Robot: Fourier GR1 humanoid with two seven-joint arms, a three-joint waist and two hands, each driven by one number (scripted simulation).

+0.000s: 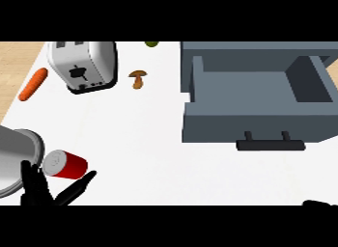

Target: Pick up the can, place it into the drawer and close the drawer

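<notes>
Left hand (47, 192) sitting at desk's (143, 144) bottom-left edge, fingers (34, 179) spread open, flanking the can (65, 164) standing upright there. Drawer (261, 103) standing open right, bare desk between. Right hand (318, 203) barely showing; fingers can't tell.

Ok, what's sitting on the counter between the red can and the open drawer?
Nothing: in the head view the white counter is bare from the red can, by the left hand, across to the open drawer.

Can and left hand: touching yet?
Cannot tell. In the head view the red can sits between the left hand's spread fingers and thumb, overlapping them, with no clear contact or gap.
</notes>
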